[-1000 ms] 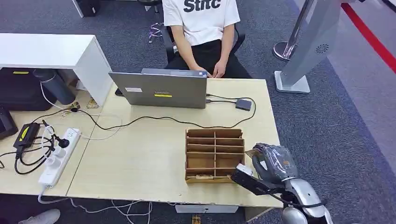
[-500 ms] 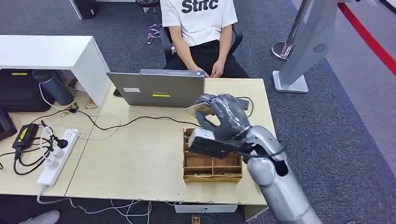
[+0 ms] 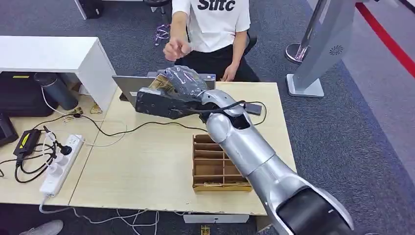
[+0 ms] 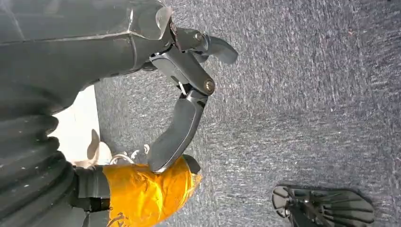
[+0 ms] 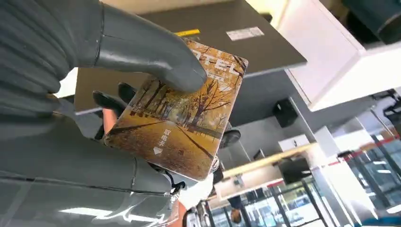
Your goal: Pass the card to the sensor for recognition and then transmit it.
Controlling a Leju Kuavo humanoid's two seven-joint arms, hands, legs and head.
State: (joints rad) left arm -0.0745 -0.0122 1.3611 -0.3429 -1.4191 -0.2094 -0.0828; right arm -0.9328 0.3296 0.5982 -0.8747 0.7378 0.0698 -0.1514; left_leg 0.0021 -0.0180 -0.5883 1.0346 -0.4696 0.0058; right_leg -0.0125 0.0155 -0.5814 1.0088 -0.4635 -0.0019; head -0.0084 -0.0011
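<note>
Right hand (image 3: pixel 182 82) offers the card (image 5: pixel 177 125) above the laptop (image 3: pixel 128 84), at the table's far side.
The thumb pins the card; a person's hand (image 3: pixel 177 48) reaches near, so an early release risks dropping it.

Materials/finish: mostly matt surfaces, glossy card.
Card (image 5: pixel 177 125) is glossy printed plastic, autumn-tree picture. Right hand (image 3: pixel 182 83) on it looks wrapped in shiny crinkled film; arm (image 3: pixel 244 147) is smooth brushed-silver metal. Table (image 3: pixel 147 166) under the arm: pale matt wood laminate. Sorter box (image 3: pixel 220 164) on it: raw brown wood.
</note>
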